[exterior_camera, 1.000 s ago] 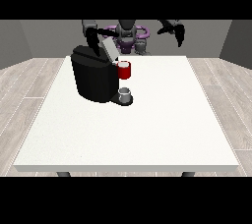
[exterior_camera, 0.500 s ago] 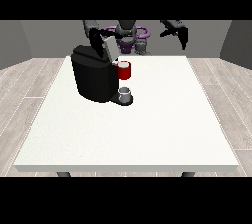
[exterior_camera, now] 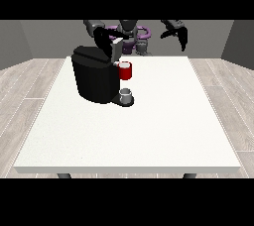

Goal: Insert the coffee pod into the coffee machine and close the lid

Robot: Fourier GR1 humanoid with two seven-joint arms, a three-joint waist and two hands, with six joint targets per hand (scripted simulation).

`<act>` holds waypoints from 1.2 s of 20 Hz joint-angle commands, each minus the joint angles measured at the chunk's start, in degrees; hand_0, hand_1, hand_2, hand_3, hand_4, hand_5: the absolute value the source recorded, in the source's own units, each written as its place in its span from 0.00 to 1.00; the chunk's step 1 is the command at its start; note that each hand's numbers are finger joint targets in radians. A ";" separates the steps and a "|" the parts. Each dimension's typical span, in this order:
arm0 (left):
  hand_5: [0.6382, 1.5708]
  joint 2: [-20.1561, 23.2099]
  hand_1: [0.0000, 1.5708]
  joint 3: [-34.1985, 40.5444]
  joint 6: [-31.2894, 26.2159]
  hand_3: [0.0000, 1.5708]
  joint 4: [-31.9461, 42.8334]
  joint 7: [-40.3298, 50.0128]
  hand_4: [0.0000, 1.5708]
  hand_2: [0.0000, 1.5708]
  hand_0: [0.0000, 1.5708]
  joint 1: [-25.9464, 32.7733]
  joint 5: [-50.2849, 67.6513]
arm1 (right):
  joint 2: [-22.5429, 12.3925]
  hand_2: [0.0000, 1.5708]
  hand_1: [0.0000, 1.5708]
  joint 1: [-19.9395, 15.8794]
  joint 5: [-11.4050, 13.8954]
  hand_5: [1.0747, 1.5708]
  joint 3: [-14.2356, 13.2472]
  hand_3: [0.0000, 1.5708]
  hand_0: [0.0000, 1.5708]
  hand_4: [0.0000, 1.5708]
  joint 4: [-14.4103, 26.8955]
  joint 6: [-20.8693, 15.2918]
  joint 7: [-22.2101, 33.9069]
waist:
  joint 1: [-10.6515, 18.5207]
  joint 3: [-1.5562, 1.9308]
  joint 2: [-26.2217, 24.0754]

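Two black hands show: the hand at the view's left (exterior_camera: pixel 104 39) rests on the raised grey lid (exterior_camera: pixel 116 49) of the squat black coffee machine (exterior_camera: pixel 95 74), its fingers' state unclear; the hand at the view's right (exterior_camera: pixel 179 32) hangs relaxed, holding nothing. No pod plainly shows; a grey thing (exterior_camera: pixel 126 94) sits at the machine's base. Closing should press straight down. Wide white table (exterior_camera: pixel 129 136) lies open frontward.

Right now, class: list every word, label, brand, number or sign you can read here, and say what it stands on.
None: no readable text shows on the coffee machine, the red thing at the machine, the table or the robot.
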 commanded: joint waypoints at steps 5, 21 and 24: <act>1.00 0.79 0.00 -0.80 -1.37 0.00 0.86 -1.58 0.21 0.00 0.00 0.51 -0.02 | 3.41 0.00 0.00 -4.55 2.89 1.00 3.91 0.00 0.00 0.00 -1.46 -1.40 0.05 | 3.12 -0.31 1.11; 1.00 1.33 0.00 -2.58 -4.76 0.00 -0.98 -1.19 0.27 0.00 0.00 -7.02 1.80 | -3.12 0.00 0.00 -14.23 7.86 1.00 5.61 0.00 0.00 0.09 -7.85 -3.90 8.26 | 13.57 -0.30 8.53; 1.00 1.83 0.00 -0.53 -2.71 0.00 1.29 -4.43 0.25 0.00 0.00 -6.39 1.32 | -3.22 0.00 0.00 -17.29 8.32 1.00 6.28 0.00 0.00 0.03 -7.16 -2.17 7.61 | 10.67 -0.32 9.33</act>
